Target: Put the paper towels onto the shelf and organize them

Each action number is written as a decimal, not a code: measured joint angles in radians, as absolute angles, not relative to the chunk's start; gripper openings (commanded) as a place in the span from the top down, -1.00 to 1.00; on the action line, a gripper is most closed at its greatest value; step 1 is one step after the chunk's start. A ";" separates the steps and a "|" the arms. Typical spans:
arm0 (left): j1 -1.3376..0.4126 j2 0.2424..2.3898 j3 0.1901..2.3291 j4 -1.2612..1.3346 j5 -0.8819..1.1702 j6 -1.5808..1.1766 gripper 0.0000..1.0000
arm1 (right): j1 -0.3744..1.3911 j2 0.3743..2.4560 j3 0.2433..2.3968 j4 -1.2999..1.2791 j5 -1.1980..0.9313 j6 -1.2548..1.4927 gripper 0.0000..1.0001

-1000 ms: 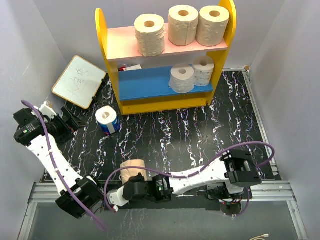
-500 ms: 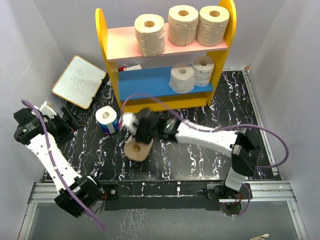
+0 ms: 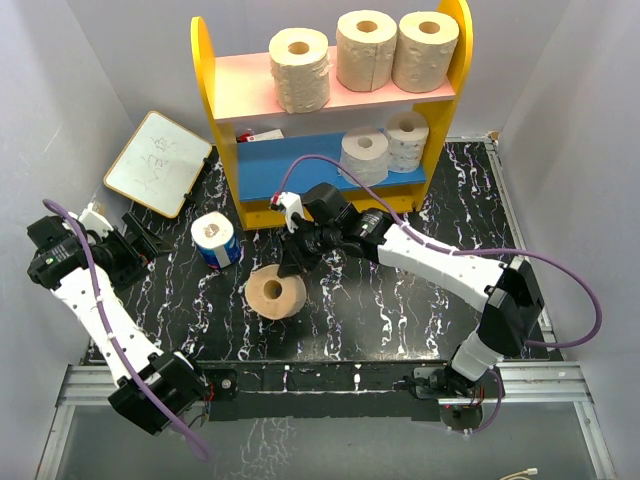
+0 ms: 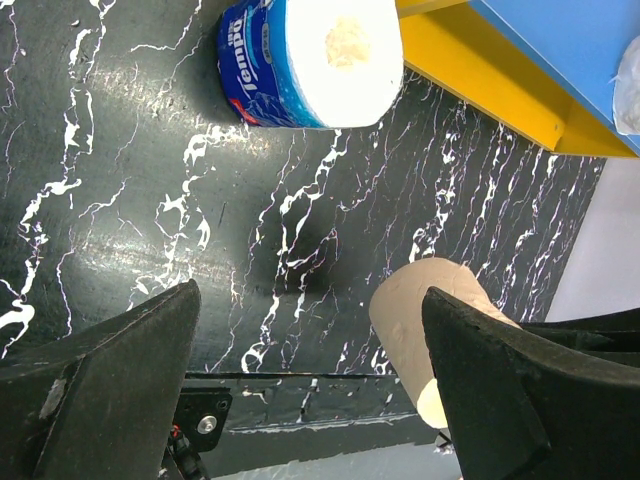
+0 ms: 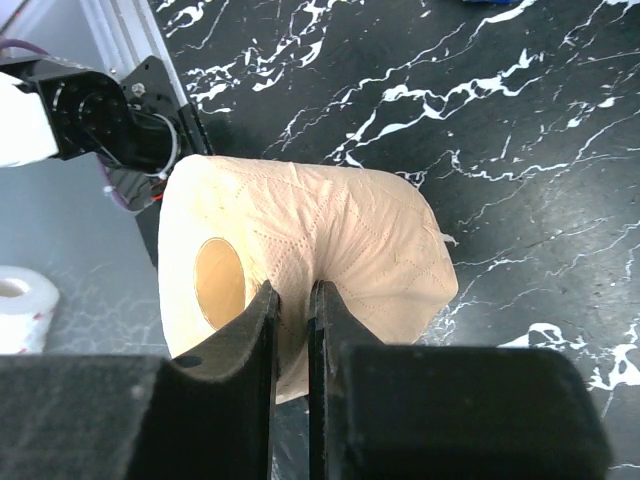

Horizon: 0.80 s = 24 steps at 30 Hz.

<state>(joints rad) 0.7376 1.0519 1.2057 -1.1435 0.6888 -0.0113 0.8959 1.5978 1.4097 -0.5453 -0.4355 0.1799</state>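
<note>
On your far left a whiteboard leans against the wall beside the shelf. The blue-wrapped roll stands on end on the marbled table, near the shelf's left foot and between your two grippers.

The shelf's pink upper board carries the left tan roll standing a little apart, then the middle tan roll and the right tan roll touching each other. On the blue lower board a small red-and-white item sits at the back left. Two white rolls stand together at the right end.

Your left arm is bent out to the left. The left gripper hangs over the table with its jaws spread wide and holds nothing. Your right arm reaches across to left of centre. The right gripper has its fingers pinched almost together on the paper of the held tan roll. That roll is upright just right of the blue-wrapped roll, in front of the shelf, its core facing up.
</note>
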 measured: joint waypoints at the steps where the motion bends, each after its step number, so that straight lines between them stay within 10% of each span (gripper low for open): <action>1: 0.738 1.050 1.206 -1.143 0.689 -0.011 -0.83 | 0.896 1.598 1.410 -0.544 -0.448 0.193 1.00; 24: 0.738 1.032 1.206 -1.143 0.687 -0.012 -0.83 | 0.778 1.595 1.520 -0.666 -0.063 0.659 1.00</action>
